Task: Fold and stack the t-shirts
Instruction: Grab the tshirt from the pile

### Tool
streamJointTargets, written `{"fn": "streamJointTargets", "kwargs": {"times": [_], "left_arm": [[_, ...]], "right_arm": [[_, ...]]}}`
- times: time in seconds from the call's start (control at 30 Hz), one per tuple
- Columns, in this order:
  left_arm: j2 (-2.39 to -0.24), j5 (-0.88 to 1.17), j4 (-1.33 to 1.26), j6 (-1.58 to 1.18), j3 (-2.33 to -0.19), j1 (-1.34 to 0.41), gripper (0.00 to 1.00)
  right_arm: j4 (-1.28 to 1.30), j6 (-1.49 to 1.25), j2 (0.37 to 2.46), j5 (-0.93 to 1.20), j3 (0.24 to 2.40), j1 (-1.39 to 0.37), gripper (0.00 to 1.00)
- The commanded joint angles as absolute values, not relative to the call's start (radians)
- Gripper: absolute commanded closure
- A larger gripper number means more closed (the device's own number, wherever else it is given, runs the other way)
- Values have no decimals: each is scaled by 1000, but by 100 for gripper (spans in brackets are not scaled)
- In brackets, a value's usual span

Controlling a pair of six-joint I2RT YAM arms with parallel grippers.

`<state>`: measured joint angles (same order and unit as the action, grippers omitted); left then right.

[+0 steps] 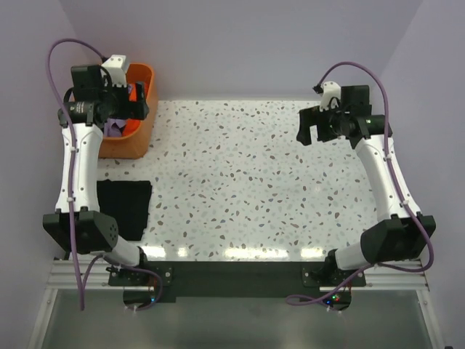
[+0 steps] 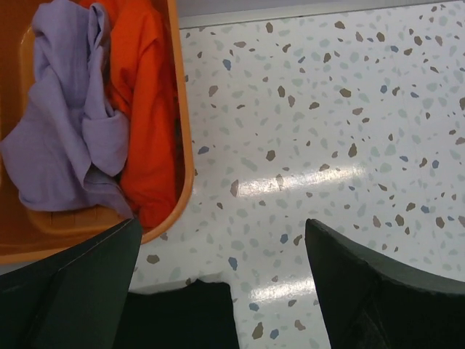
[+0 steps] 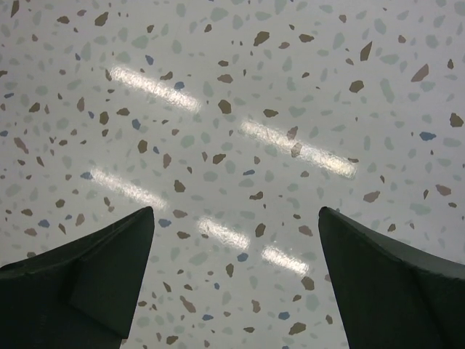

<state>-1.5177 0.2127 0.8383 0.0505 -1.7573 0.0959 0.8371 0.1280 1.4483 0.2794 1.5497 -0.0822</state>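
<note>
The lilac-purple t-shirt (image 2: 65, 131) and the orange-red t-shirt (image 2: 145, 109) lie crumpled together inside the orange basket (image 2: 185, 167). The black t-shirt (image 1: 123, 207) lies folded flat on the table at the near left; its corner also shows in the left wrist view (image 2: 182, 316). My left gripper (image 1: 140, 103) hovers above the basket's right rim, open and empty (image 2: 221, 225). My right gripper (image 1: 306, 127) hangs above the bare far-right part of the table, open and empty (image 3: 236, 212).
The orange basket (image 1: 134, 142) stands at the table's far left corner. The speckled white table (image 1: 240, 182) spreads between the arms. Lilac walls close off the back and both sides.
</note>
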Motion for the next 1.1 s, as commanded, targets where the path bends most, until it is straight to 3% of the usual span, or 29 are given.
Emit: {"fn": "streamJointTargets", "kwargs": {"times": [0.0, 0.3, 0.47, 0.6, 1.07], "left_arm": [[-1610, 331, 821, 8, -1831, 211, 0], [-1949, 327, 813, 8, -2186, 377, 0], [-1999, 357, 631, 29, -2128, 417, 0], [-2049, 357, 509, 31, -2086, 420, 5], [-2269, 445, 344, 8, -2135, 417, 11]], "right_arm": [[857, 161, 1477, 272, 1583, -80, 1], [859, 192, 1534, 275, 1592, -80, 1], [851, 178, 1566, 298, 1594, -78, 1], [847, 179, 1583, 293, 1597, -80, 1], [882, 202, 1605, 247, 1601, -80, 1]]}}
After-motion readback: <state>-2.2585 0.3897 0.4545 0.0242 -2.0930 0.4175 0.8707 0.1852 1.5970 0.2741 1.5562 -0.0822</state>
